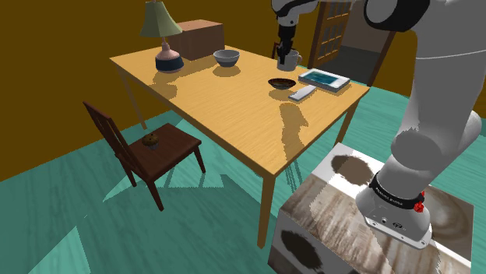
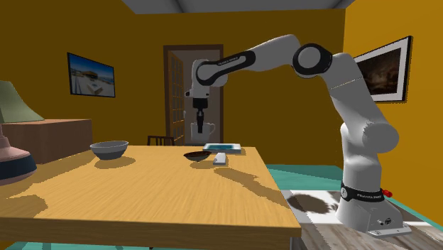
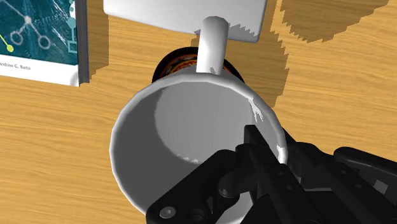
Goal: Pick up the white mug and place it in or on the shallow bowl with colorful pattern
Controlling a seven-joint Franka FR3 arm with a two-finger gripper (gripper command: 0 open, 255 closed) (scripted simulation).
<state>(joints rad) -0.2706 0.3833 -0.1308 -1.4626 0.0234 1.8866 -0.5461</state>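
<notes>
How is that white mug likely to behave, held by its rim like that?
Probably stiff: the mug shows a round, undistorted rim in the tool. Pinched at one side, it might swing. Its glossy wall looks slippery.

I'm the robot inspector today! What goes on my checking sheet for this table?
Surface: wooden table, light brown top.
Job's things: white mug lifted off the table, roughly above the patterned shallow bowl, not in it yet.
Clutter: grey bowl, lamp, book, flat white box.
Claw: shut on the white mug's rim.
Cables: nothing seen.
Surroundings: chair beside the table, teal floor, orange walls, door, framed pictures.
</notes>
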